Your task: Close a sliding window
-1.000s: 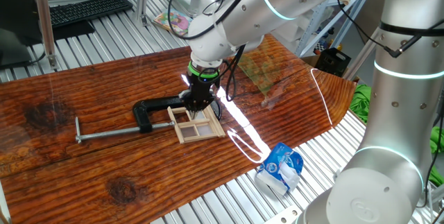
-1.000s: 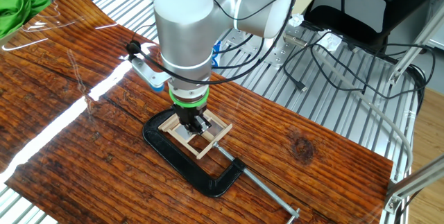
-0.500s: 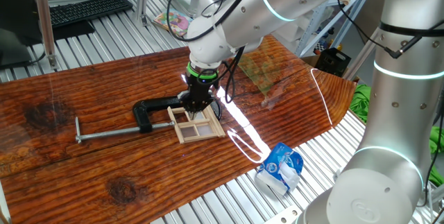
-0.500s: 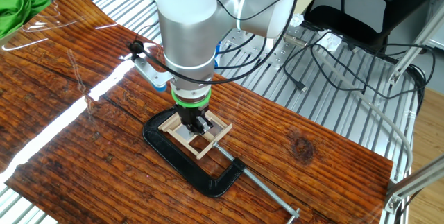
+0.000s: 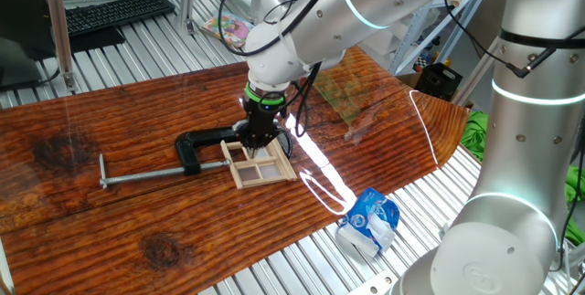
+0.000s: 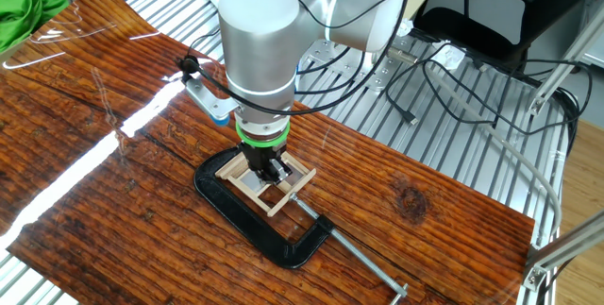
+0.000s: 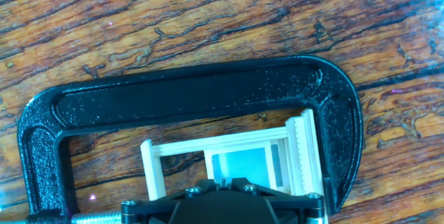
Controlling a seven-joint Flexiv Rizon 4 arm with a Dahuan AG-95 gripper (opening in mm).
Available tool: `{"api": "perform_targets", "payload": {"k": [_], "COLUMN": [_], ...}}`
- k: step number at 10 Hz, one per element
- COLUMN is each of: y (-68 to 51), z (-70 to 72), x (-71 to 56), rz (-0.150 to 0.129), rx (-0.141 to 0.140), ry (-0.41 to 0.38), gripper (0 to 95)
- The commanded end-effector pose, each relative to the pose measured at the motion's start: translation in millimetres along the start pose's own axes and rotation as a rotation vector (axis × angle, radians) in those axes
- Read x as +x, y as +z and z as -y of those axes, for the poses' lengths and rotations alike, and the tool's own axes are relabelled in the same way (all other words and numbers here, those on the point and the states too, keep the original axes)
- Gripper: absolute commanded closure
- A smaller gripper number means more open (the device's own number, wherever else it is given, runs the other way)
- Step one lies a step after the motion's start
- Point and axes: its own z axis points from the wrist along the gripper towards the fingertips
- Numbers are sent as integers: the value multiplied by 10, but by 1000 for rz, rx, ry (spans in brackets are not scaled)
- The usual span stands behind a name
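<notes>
The small light-wood sliding window lies flat on the wooden table, held inside a black C-clamp. My gripper points straight down onto the window's inner part, fingers together. In the other fixed view my gripper covers the middle of the window, with the clamp around it. In the hand view the window frame shows a pale blue sash lying toward the right side of the frame. My gripper rests at that sash's near edge, inside the clamp.
The clamp's long screw rod sticks out to the left. A blue and white bag lies past the table's front edge. My own arm's silver lower part stands at the right. A keyboard lies far back and a green cloth off the table corner.
My gripper and wrist have shifted a little along the window; the clamp and window frame have stayed in place.
</notes>
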Motion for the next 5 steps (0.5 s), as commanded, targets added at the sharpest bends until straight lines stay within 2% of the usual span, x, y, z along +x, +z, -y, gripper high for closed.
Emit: {"api": "perform_targets", "payload": {"k": [1, 5], "y": [33, 70], "z": [-26, -91], "x": [25, 62], "rz": [0, 3], "rx": [-2, -4], "ry": [4, 19], "gripper": [950, 950]}}
